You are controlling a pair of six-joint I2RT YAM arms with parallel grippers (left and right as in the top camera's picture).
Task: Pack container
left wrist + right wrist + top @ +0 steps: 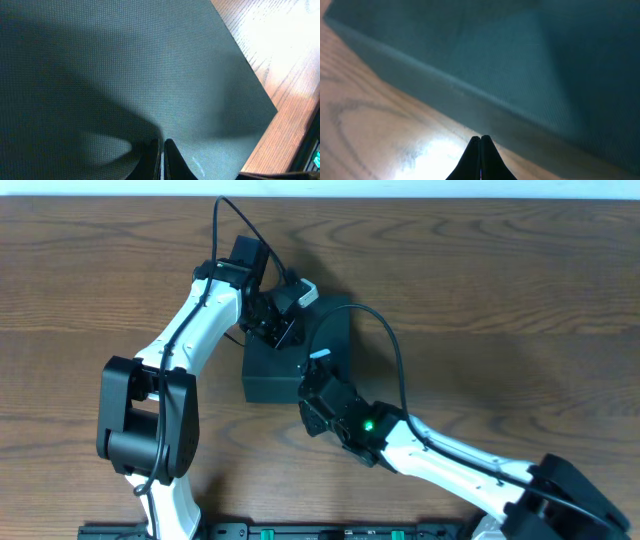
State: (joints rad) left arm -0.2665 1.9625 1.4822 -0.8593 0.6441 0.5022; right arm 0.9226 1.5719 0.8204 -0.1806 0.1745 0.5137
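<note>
A dark teal-black box point(268, 376) sits at the middle of the wooden tabletop point(500, 300), lid down, with both my arms bent over it. Its sides run roughly square with the tabletop's edges. My arms cover much of its top from overhead, so I cannot tell which way its long axis runs.

My left end effector point(283, 323) reaches in from the near left and hangs over the far-left part of the box. In the left wrist view, its two fingers point(153, 157) are drawn almost together, with only a thin slit between them, and they hold nothing. The tips are low over the flat, matte top of the box point(150, 65), though I cannot tell if they touch it. One corner of that top points out to the right, with bare wood point(280, 50) beyond.

My right end effector point(312, 372) comes in from the near right and meets the box at its near-right side. In the right wrist view, its fingers point(475, 160) are pressed fully together into a single point and grip nothing. That point is some way above the tabletop point(380, 130), though in this view it shows just beside the bottom edge of the box's side wall point(545, 60). The wall runs on a slant from the upper left of the view to the lower right. Whether the tip touches the wall is not clear.
</note>
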